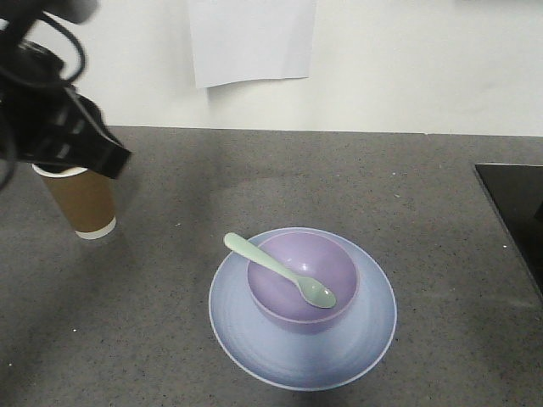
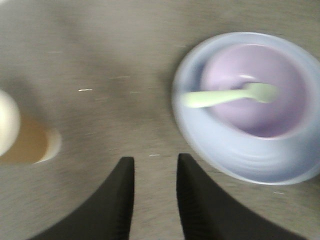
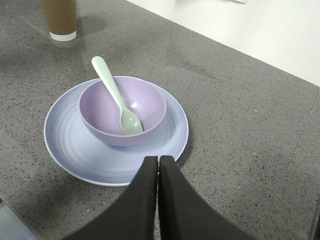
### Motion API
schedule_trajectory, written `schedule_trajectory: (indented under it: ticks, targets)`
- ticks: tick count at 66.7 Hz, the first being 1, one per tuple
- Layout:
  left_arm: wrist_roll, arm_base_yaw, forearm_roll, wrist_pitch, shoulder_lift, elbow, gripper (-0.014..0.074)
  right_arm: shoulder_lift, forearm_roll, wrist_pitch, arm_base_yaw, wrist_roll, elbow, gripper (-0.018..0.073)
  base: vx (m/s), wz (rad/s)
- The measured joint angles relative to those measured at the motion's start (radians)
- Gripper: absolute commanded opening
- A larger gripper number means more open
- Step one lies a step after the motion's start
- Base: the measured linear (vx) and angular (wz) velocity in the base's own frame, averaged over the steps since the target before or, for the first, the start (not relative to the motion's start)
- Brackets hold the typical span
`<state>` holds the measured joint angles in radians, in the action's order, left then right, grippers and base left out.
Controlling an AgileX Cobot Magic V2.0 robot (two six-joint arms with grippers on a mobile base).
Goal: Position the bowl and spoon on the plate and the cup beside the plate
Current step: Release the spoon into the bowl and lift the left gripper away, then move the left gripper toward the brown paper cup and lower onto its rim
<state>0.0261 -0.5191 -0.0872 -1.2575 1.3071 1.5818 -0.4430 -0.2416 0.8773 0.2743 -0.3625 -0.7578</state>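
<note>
The pale blue plate (image 1: 254, 335) lies on the grey counter with the lavender bowl (image 1: 327, 263) standing on it. The mint spoon (image 1: 280, 270) rests in the bowl, its handle sticking out over the rim to the left. The brown paper cup (image 1: 83, 203) stands upright well left of the plate, its rim partly hidden by my left arm (image 1: 68, 136). My left gripper (image 2: 155, 160) hangs open and empty above bare counter between the cup (image 2: 25, 142) and the plate (image 2: 235, 155). My right gripper (image 3: 158, 159) is shut and empty high above the counter, well back from the plate.
A black glossy panel (image 1: 517, 208) is set into the counter at the right edge. The white wall behind carries a sheet of paper (image 1: 250, 38). Grey speckled counter (image 1: 170, 280) lies between cup and plate.
</note>
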Motion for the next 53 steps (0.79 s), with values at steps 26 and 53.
schedule_trajectory:
  ticks: [26, 53]
  targets:
    - [0.272, 0.0, -0.582, -0.015, -0.167, 0.008, 0.0075, 0.0, -0.004, 0.0, 0.0, 0.0, 0.0, -0.0006, 0.0, 0.0]
    - [0.296, 0.031, -0.657, 0.165, -0.095, 0.056, 0.0305, 0.0, -0.045, -0.001, 0.0, 0.0, 0.0, -0.0006, 0.0, 0.0]
